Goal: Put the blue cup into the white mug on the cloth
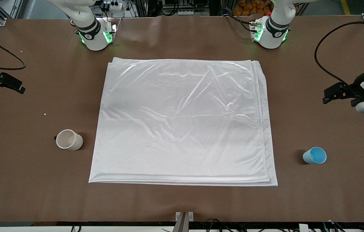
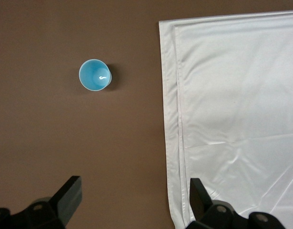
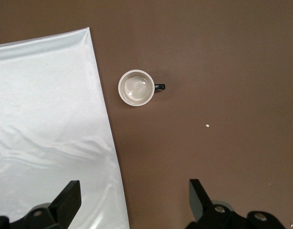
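The white cloth (image 1: 182, 122) lies spread flat in the middle of the table. The white mug (image 1: 69, 140) stands upright on bare table beside the cloth, toward the right arm's end, its dark handle turned away from the cloth. The blue cup (image 1: 314, 155) stands upright on bare table toward the left arm's end. My left gripper (image 1: 333, 95) hangs open and empty over bare table beside the cloth's edge; the left wrist view shows the blue cup (image 2: 95, 75) and the cloth (image 2: 237, 119). My right gripper (image 1: 11, 84) hangs open and empty; its wrist view shows the mug (image 3: 136, 88) beside the cloth (image 3: 46, 119).
A black cable (image 1: 325, 64) loops over the table at the left arm's end. A small white crumb (image 1: 45, 114) lies on the table farther from the front camera than the mug. The arm bases (image 1: 95, 35) (image 1: 270, 32) stand along the back edge.
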`<state>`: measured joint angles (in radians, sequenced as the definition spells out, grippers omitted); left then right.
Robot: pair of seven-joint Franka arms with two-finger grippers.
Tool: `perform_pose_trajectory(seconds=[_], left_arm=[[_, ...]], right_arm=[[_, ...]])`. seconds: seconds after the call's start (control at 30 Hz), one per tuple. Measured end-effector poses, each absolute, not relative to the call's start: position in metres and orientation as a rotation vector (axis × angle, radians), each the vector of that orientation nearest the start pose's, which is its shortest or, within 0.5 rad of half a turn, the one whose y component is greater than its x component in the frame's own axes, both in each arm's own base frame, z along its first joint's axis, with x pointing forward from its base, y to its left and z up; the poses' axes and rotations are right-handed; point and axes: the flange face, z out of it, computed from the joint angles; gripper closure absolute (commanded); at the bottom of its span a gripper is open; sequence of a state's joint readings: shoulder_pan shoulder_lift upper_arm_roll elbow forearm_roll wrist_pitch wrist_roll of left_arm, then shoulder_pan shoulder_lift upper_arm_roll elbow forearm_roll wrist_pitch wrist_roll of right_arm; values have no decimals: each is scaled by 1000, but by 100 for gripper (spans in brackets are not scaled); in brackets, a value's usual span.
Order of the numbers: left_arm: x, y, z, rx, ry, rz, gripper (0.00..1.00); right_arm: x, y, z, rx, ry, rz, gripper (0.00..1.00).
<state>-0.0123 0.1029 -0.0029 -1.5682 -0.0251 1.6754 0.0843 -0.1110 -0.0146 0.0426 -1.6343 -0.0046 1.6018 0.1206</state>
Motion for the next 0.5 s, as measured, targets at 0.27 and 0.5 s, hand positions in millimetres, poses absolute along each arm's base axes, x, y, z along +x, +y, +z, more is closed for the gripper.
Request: perform_pose_trajectory(seconds=[0.27,0.5], left_arm=[[606,-2,541,-3098,156,77,0],[640,35,465,-3062,98,128,0]], right_arm=[[551,-35,606,-3134,288,17,0],[552,-29,606,-3136,267,14,0]])
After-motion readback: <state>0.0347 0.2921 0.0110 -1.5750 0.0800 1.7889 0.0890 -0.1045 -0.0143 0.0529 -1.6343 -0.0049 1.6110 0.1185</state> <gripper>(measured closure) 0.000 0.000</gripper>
